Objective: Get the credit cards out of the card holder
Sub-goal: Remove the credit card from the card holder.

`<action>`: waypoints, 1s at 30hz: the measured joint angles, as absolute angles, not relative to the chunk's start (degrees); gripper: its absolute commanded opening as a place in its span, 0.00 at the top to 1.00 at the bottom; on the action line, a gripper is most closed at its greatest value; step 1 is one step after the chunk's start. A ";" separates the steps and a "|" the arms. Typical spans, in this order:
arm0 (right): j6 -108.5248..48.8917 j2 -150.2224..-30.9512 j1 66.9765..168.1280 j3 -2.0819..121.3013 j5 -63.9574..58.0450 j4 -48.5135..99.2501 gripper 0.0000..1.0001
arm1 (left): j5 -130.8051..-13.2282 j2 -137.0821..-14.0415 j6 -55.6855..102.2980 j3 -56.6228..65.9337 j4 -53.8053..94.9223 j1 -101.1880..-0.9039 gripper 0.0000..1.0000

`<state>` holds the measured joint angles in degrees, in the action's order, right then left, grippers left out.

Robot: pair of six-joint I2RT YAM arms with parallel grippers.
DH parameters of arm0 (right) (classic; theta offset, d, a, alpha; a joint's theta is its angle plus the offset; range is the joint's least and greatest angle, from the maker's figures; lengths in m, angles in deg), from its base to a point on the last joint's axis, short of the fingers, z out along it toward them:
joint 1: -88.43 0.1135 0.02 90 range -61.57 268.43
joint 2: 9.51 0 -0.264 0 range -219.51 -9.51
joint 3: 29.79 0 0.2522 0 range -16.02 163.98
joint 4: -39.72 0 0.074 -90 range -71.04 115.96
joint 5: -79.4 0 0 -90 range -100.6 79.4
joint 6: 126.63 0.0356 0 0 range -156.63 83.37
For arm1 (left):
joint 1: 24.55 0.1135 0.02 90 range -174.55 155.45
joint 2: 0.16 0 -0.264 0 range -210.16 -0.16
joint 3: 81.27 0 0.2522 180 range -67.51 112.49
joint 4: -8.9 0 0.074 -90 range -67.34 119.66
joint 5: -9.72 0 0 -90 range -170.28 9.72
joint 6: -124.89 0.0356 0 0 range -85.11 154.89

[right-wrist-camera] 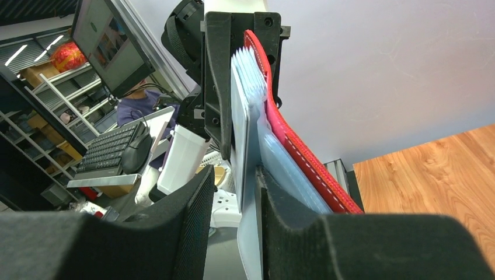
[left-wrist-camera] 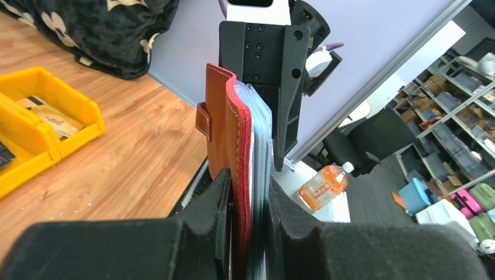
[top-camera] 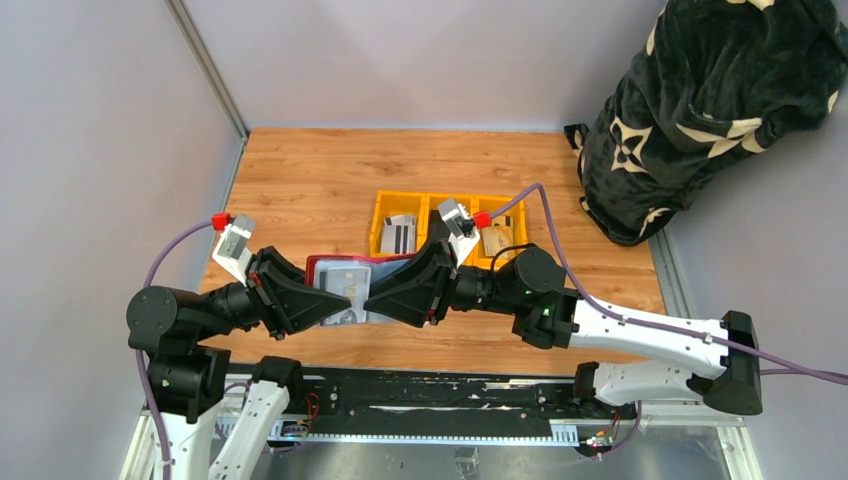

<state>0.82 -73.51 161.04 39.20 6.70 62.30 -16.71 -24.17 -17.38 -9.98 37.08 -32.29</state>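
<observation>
1. Black foam fingers fill the foreground of the left wrist view. The left gripper [left-wrist-camera: 248, 204] is squeezed nearly closed on the card holder [left-wrist-camera: 225, 116]. One pad presses the tan-brown outer cover, the other presses the stack of clear sleeves [left-wrist-camera: 261, 134].
2. Over on the right wrist view, the right gripper [right-wrist-camera: 233, 181] is still partly open, and closing. A single pale leaf of the clear sleeves runs down between its pads. The red stitched cover sits outside that grip, just beside one finger. Whether a card sits inside that leaf, I cannot tell.
3. From above, the card holder lies open and stretched between the two grippers, just on the near side of the yellow bin [top-camera: 385, 215]. It reaches from left of the bin to level with its left compartment.
4. A pale printed card [top-camera: 345, 283] shows through the sleeve facing up.
5. The card holder is held up in the air, clear of the wooden table [top-camera: 300, 180].
6. Credit cards [top-camera: 398, 236] lie in the bin: white-grey ones with black stripes in its left compartment, and a tan card [top-camera: 497, 240] in its right one.
7. To the right of the bin and beyond its far corner stands a black patterned blanket bundle [top-camera: 710, 100].
</observation>
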 measured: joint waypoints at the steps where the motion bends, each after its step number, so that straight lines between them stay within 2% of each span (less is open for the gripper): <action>1: 0.82 -73.67 161.04 39.35 6.92 62.21 0.69 | -16.97 -24.17 -16.66 -9.71 37.93 -32.29 1.00; 3: 0.78 -73.91 161.04 39.70 7.25 61.99 0.80 | -17.28 -24.14 -15.85 -9.34 38.76 -32.29 0.99; 8: 0.65 -74.45 160.91 40.01 7.71 62.06 1.00 | -17.28 -24.14 -14.89 -8.58 39.26 -32.40 0.82; 16: 0.76 -73.86 160.89 39.87 7.84 62.65 1.00 | -15.88 -24.36 -19.22 -9.06 35.96 -32.45 0.72; 22: 0.86 -73.08 160.87 38.50 7.77 64.22 1.00 | -15.05 -25.41 -22.61 -9.10 34.08 -32.47 0.80; 30: 0.84 -71.07 160.85 35.83 6.72 65.82 1.00 | -14.57 -26.07 -24.14 -8.99 33.60 -32.54 0.81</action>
<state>0.84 -71.07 160.85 35.83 6.72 65.82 -14.57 -26.07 -24.14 -8.99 33.60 -32.54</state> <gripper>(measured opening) 0.004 0.233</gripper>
